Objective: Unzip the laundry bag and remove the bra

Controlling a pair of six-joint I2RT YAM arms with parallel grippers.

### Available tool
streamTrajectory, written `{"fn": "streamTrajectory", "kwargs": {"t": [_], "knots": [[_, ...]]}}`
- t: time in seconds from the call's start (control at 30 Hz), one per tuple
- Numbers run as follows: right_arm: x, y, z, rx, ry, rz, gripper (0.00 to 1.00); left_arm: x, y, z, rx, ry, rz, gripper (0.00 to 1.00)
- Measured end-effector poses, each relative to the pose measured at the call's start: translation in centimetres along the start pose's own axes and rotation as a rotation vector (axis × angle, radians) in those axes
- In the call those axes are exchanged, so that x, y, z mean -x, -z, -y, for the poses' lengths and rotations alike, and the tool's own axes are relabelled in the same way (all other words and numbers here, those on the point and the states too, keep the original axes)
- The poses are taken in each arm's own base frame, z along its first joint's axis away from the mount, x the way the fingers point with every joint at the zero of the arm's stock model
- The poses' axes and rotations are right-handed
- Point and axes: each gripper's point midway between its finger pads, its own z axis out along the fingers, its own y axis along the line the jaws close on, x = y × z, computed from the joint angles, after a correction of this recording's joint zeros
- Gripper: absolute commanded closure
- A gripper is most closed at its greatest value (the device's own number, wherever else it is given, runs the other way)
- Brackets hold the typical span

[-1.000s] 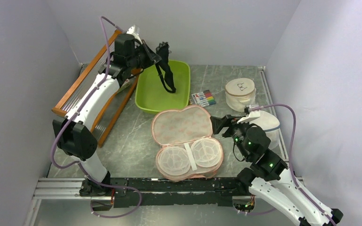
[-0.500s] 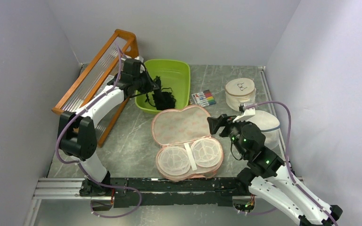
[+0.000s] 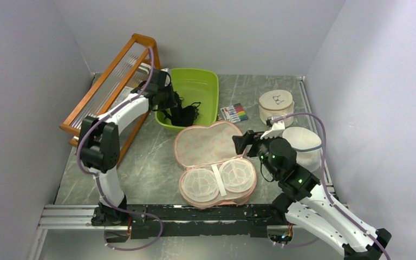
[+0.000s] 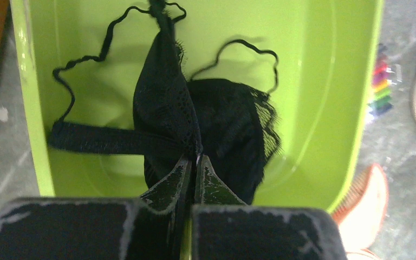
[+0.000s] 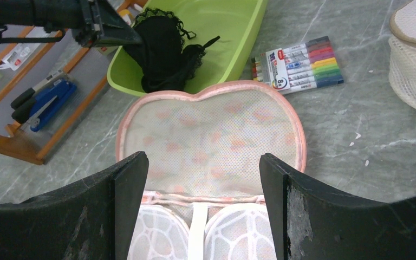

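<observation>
bra out, parked in green basin

bra (image 4: 211,119) is out of the laundry bag (image 3: 215,162), slumped in the green basin (image 4: 330,81) toward the far side of the bench (image 3: 157,162). left jaws are pinched shut on its lace, prob. to set it down before release. bag lies unzipped, lid flat open. right jaws are wide apart by the lid's right edge, holding nothing; looks like standby.

Bare table (image 3: 151,162) between wooden rack (image 3: 108,81) and laundry bag (image 3: 208,143); markers (image 3: 233,112) and white tub (image 3: 275,105) close on right.

Marbled table (image 3: 151,162): laundry bag (image 3: 208,145), tub (image 3: 199,88), markers (image 3: 233,112)
</observation>
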Motion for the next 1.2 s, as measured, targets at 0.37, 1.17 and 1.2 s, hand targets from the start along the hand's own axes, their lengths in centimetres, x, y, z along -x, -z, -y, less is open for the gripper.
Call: {"fn": "streamTrajectory", "kwargs": {"t": [0.37, 1.17, 1.2], "knots": [[-1.3, -0.9, -0.4, 0.01, 0.006, -0.053, 0.24, 0.5, -3.7, -1.4, 0.067, -0.156, -0.063, 0.45], [-5.0, -3.8, -2.1, 0.077, -0.004, -0.149, 0.24, -0.8, 5.0, -1.4, 0.085, -0.205, -0.018, 0.2], [-4.9, -3.8, -2.1, 0.078, -0.005, -0.147, 0.24, -1.1, 4.1, -1.7, 0.099, -0.205, -0.033, 0.22]]}}
